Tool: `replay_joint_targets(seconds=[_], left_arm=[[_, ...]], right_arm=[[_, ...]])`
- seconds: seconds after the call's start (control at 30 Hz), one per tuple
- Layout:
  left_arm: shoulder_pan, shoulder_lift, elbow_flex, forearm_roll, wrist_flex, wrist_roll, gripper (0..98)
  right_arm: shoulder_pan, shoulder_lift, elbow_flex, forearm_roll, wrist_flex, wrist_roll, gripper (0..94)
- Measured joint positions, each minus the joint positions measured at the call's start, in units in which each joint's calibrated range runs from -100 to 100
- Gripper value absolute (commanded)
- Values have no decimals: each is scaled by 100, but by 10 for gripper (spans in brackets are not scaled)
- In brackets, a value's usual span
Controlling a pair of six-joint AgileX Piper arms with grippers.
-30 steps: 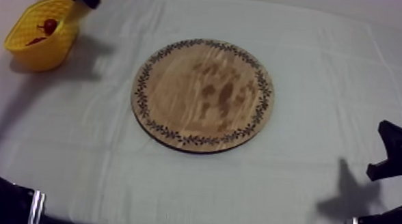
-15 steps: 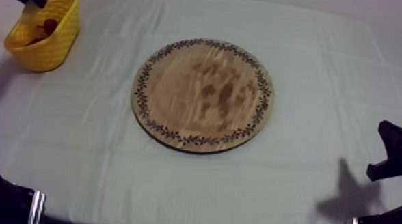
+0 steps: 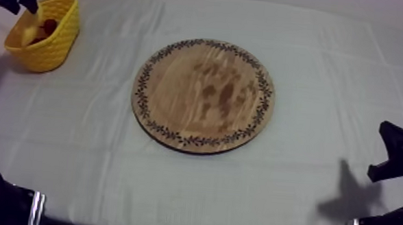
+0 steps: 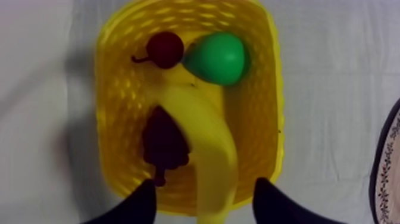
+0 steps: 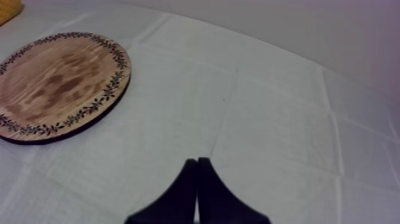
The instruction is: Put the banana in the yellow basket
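Upper left, at the edge of the surface (image 3: 318, 61), the left pincer (image 4: 205, 180) is hovering spread wide, holding nothing, over the yellow basket (image 3: 58, 41). One banana (image 4: 208, 137) is dropping inside to join one pear (image 4: 220, 58), one small red fruit (image 4: 165, 47) and one bunch of grapes (image 4: 163, 143). Centre, one board (image 3: 203, 95), free cloth surrounding it. Right, the right pincer (image 5: 197, 164) is sitting closed tight.

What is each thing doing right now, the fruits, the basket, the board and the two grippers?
Yellow basket: upright, holding three fruits.
Banana: falling into the basket, free of the fingers.
Pear: in the basket.
Small red fruit: in the basket, beside the pear.
Bunch of grapes: in the basket.
Wooden board: flat on the cloth, bare.
Left gripper: above the basket, fingers open.
Right gripper: over the cloth, fingers shut on nothing.
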Motion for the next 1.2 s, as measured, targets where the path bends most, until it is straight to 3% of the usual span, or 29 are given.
replay_joint_targets(seconds=[0.2,0.43,0.57,0.73,0.97,1.2], left_arm=[[-36,-364,113,-47,-12,42,840],[3,-1276,705,-28,-18,181,760],[71,-1955,1178,-20,-86,299,637],[101,-2897,1789,6,-276,421,400],[105,-4301,2639,128,-672,419,156],[93,-5615,3756,325,-1237,354,63]], right_arm=[[0,0,0,0,0,0,2],[0,0,0,0,-8,0,2],[0,0,0,0,-8,-3,2],[0,0,0,0,-8,-3,2],[0,0,0,0,-8,-3,2],[0,0,0,0,-8,-3,2]])
